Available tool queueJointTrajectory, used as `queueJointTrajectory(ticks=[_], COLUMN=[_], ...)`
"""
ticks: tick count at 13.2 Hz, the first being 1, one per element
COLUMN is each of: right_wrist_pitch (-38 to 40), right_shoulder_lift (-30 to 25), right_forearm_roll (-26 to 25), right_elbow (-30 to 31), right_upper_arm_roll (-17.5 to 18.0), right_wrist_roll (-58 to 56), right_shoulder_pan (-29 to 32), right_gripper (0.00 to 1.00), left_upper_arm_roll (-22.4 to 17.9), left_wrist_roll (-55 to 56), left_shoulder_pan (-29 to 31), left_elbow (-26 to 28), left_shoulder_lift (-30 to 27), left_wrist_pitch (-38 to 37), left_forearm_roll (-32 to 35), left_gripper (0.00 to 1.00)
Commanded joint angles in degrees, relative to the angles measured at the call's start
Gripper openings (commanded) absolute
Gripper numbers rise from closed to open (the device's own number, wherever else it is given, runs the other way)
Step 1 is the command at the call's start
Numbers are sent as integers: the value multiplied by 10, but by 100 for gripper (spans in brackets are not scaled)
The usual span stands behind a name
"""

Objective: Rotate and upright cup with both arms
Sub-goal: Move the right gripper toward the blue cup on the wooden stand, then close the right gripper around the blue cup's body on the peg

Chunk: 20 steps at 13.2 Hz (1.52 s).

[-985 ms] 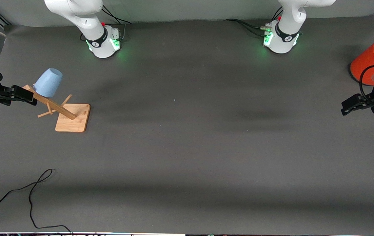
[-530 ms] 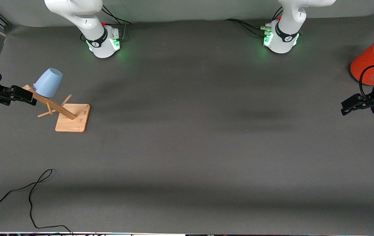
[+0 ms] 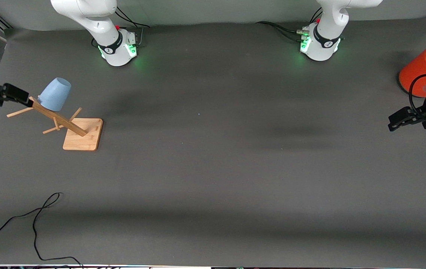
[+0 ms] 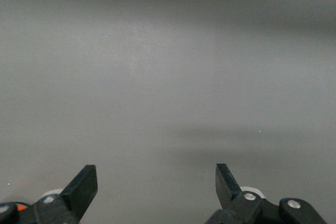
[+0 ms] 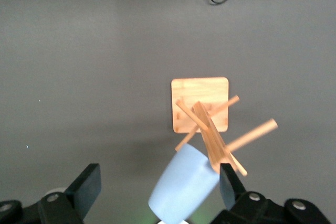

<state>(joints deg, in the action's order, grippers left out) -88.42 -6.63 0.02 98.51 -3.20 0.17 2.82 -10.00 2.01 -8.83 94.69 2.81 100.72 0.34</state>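
The pale-blue cup (image 3: 54, 94) hangs mouth-down and tilted on a peg of a wooden rack (image 3: 59, 119) toward the right arm's end of the table. My right gripper (image 3: 15, 95) is open beside the rack's top end, a short way from the cup. In the right wrist view the cup (image 5: 184, 187) shows between the open fingers of my right gripper (image 5: 159, 183), with one finger (image 5: 229, 183) close to the rack's post (image 5: 210, 135). My left gripper (image 3: 397, 121) is open and empty and waits at the left arm's end of the table. The left wrist view shows my left gripper (image 4: 156, 178) over bare mat.
The rack stands on a square wooden base (image 3: 83, 135). A big orange-red cylinder (image 3: 423, 69) with a grey top stands by the left gripper. A black cable (image 3: 37, 213) lies on the grey mat near the front camera.
My right gripper has shifted up the rack to its top end, level with the cup, uncovering one more peg. The cup, the rack and the left arm have not moved.
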Motion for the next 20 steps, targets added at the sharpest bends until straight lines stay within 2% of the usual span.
queueJointTrajectory(ticks=[1, 5, 12, 14, 17, 20], right_wrist_pitch=[-33, -40, -49, -50, -94, -126], right_shoulder_lift=[-101, -122, -123, -123, -147, -144], right_forearm_roll=[-12, -12, -11, -10, -4, -3], right_elbow=[113, 149, 171, 181, 249, 283], right_upper_arm_roll=[-14, -26, -26, -27, -49, -51], right_wrist_roll=[5, 31, 349, 365, 366, 367], right_shoulder_pan=[-2, -2, -2, -2, -3, -3], right_gripper=[100, 100, 100, 100, 100, 100], left_upper_arm_roll=[1, 1, 1, 1, 1, 1], left_wrist_roll=[-10, -10, -10, -10, -10, -10], left_shoulder_pan=[1, 1, 1, 1, 1, 1], left_elbow=[-3, -3, -3, -3, -3, -3], left_shoulder_lift=[-7, -7, -7, -7, -7, -7], left_wrist_pitch=[-12, -12, -12, -12, -12, -12], left_forearm_roll=[-1, -1, -1, -1, -1, -1], left_gripper=[100, 100, 100, 100, 100, 100])
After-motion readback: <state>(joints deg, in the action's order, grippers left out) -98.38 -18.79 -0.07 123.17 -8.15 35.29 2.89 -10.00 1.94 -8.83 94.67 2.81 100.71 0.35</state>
